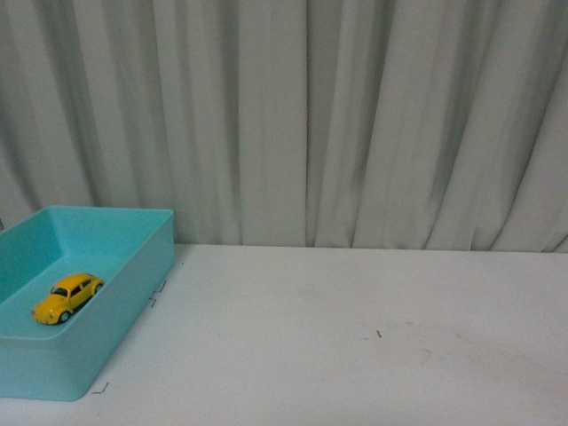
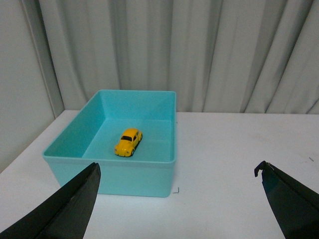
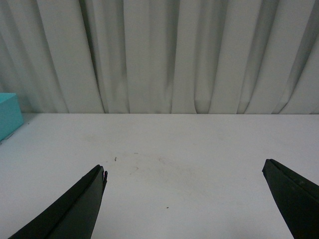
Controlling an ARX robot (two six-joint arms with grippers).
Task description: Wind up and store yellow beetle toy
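Well ahead of left gripper (image 2: 179, 199), yellow beetle toy (image 2: 128, 142)

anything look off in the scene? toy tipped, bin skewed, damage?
Nothing stands out. The yellow beetle toy sits upright on its wheels inside the teal bin, which rests flat on the white table. Only faint smudges and small marks on the tabletop. The left gripper and right gripper are both open and empty.

We see our left claw (image 2: 179, 201) spread wide and empty; our right claw (image 3: 184, 199) likewise gapes wide, gripping nothing.
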